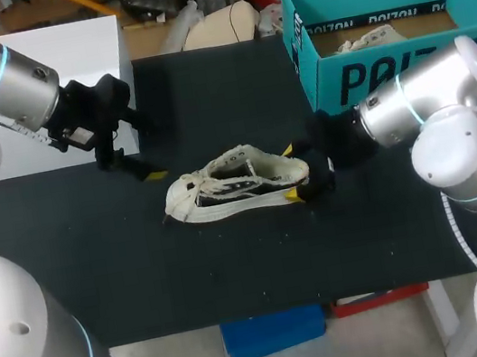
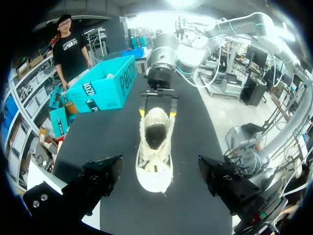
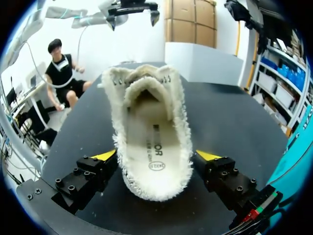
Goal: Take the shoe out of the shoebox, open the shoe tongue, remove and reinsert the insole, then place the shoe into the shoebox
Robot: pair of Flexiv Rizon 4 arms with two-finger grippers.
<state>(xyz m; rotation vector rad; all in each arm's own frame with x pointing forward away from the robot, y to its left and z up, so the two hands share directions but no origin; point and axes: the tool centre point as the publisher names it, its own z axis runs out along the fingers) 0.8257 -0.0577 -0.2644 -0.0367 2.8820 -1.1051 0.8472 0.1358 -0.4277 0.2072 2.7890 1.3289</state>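
A cream canvas shoe (image 1: 235, 182) lies upright on the black table (image 1: 234, 262), toe toward my left arm. My right gripper (image 1: 292, 172) stands open astride its heel, one yellow tip on each side. In the right wrist view the heel sits between the fingertips (image 3: 105, 155) of the right gripper (image 3: 156, 156), and the pale insole (image 3: 151, 142) shows inside the open shoe (image 3: 146, 98). My left gripper (image 1: 131, 164) hangs open beyond the toe, holding nothing. From its wrist, the left gripper (image 2: 159, 169) is high above the table and well short of the shoe (image 2: 155, 142). The teal shoebox (image 1: 385, 71) stands at the back right.
Something white lies inside the shoebox (image 2: 105, 85). A white block (image 1: 66, 79) stands at the table's back left, behind my left arm. The shoebox's teal wall (image 3: 298, 161) is close beside my right gripper.
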